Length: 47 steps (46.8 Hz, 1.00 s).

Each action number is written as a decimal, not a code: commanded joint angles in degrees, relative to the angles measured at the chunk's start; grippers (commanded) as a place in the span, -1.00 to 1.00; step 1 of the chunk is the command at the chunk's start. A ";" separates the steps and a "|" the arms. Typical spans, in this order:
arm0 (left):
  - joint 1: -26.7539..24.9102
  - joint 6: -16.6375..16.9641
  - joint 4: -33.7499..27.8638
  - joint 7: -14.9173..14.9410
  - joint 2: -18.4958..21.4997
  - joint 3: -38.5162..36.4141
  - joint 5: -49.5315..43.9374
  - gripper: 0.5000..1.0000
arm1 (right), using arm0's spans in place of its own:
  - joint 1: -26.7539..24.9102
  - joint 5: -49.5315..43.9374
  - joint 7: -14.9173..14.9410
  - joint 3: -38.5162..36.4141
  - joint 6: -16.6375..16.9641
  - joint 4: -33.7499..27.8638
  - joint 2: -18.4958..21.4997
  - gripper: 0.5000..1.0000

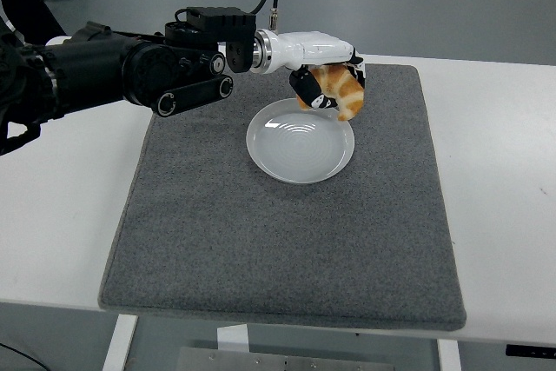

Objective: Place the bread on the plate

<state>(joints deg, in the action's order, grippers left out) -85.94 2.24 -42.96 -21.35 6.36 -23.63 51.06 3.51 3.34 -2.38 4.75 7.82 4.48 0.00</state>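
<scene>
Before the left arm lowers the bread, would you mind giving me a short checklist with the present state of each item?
1. Bread held in the left robot hand: ok, the fingers wrap it.
2. Bread over the plate: not ok yet, it hangs at the plate's far right rim, not over the centre.
3. Plate bare and ready: ok, nothing lies in it.
4. Plate flat on the grey mat: ok.
5. Height of the bread above the plate: cannot tell from this one view.
6. Right arm out of the way: ok, it does not show in the picture.
</scene>
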 commanded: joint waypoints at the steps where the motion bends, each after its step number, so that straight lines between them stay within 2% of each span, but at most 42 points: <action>1: 1.47 0.05 0.06 0.08 -0.03 -0.10 0.62 -1.00 | 0.00 0.00 0.01 0.00 0.00 0.00 0.00 0.81; 21: 6.74 0.22 2.00 0.08 -0.12 -0.54 3.43 -1.00 | 0.00 0.00 0.01 0.00 0.00 0.00 0.00 0.81; 47: 8.77 0.66 2.70 0.08 -0.03 -0.54 5.11 -1.00 | 0.00 0.00 0.01 0.00 0.00 0.00 0.00 0.81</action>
<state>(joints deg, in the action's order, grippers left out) -77.47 2.62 -40.25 -21.28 6.27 -24.12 56.16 3.52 3.34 -2.37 4.75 7.82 4.48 0.00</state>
